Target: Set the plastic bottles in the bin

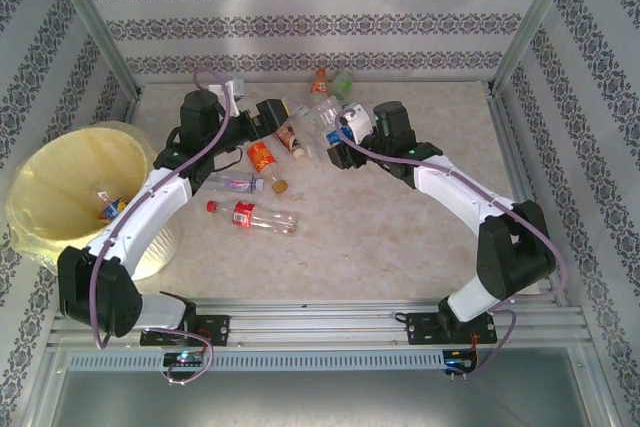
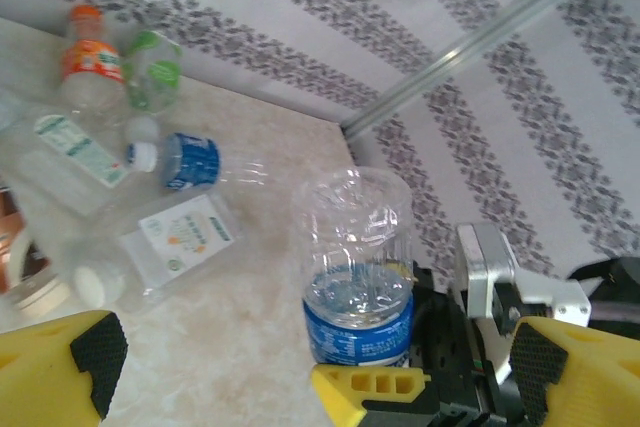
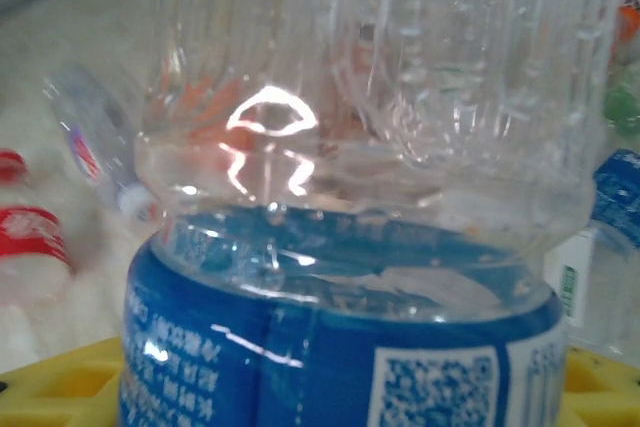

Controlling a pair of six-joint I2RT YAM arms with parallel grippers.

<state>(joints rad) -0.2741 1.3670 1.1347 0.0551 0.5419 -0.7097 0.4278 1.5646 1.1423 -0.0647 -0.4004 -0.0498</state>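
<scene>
One clear bottle (image 3: 380, 147) bears a blue label (image 3: 250, 347) with a QR code (image 3: 435, 392)

Clear bottle (image 3: 350, 147) with a blue label, red-labelled bottle (image 1: 250, 215), orange-capped bottle (image 2: 92, 72), pale yellow bin (image 1: 70, 157), marbled beige table (image 1: 400, 247), white walls (image 1: 300, 7) banded with grey floral stripes

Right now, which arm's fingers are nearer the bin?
Left. The left fingers, open, are off to the right of the bin. The right fingers are farther right, beyond them, closed on the blue-label bottle.
</scene>
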